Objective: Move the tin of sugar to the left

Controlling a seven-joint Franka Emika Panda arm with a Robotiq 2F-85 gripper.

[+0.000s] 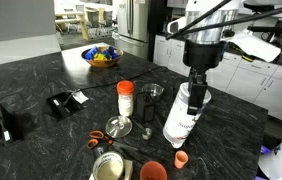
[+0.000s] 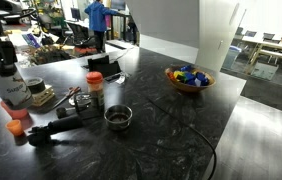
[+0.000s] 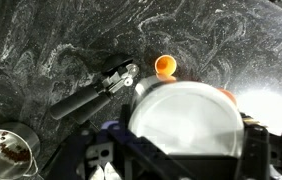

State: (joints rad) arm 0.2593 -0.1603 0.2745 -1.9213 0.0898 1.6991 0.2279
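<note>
The pincer (image 1: 194,98) is closed on the upper part of the tin of sugar (image 1: 181,125), which is tilted above the dark marbled worktop (image 1: 41,75). The tin is well apart from the orange-lidded white container (image 1: 125,98). A small orange cup (image 1: 181,158) lies near its base. In the wrist view, the tin's pale round end fills the foreground.

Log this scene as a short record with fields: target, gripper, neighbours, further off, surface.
target: tin of sugar, tall white canister held tilted above the counter
gripper: gripper down at the tin's top; it is closed on the tin
neighbours: orange-lidded container, small metal pot, small orange cup
further off: bowl of colourful items
surface: dark marbled counter
</note>
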